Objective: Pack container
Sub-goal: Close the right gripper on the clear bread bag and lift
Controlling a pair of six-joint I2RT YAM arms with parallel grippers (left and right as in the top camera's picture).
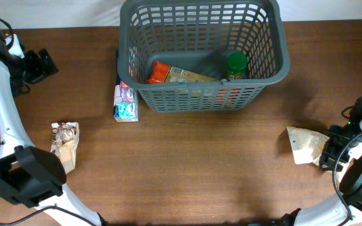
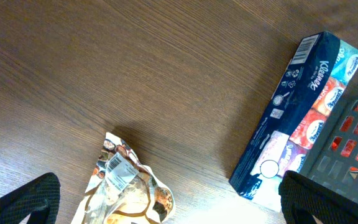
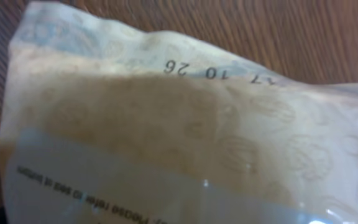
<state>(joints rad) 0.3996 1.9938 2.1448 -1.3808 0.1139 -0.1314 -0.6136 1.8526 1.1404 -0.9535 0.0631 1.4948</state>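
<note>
Wood table [image 1: 187, 169] | container [image 1: 200, 99] at back | right gripper [image 1: 329, 149] maybe touching pouch [image 1: 303, 144]

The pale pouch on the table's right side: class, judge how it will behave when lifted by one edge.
The pale pouch shows creased, wrinkled film, so it probably flops. It lies flat, so likely light and won't roll. Its glossy sheen suggests it may slip.
</note>
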